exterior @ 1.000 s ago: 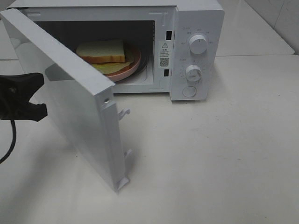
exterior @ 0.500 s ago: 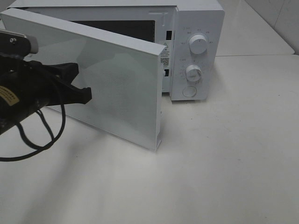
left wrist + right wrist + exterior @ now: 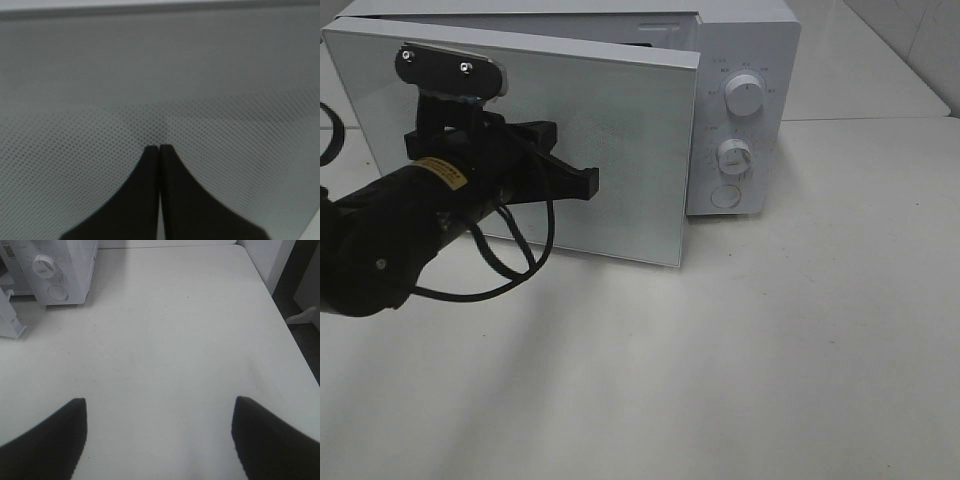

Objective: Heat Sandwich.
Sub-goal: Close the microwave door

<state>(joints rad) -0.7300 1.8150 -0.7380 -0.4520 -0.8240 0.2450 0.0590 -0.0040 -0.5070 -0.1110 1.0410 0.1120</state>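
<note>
Soft, diffuse light is washing the white scene evenly.
The arm (image 3: 400,230) is casting a diffuse shadow on the table (image 3: 770,350); the door (image 3: 160,75) is filling the left wrist view in dim grey, its dot mesh softening with distance; in the right wrist view the fingers (image 3: 45,445) are showing as black, unfocused shapes.
</note>
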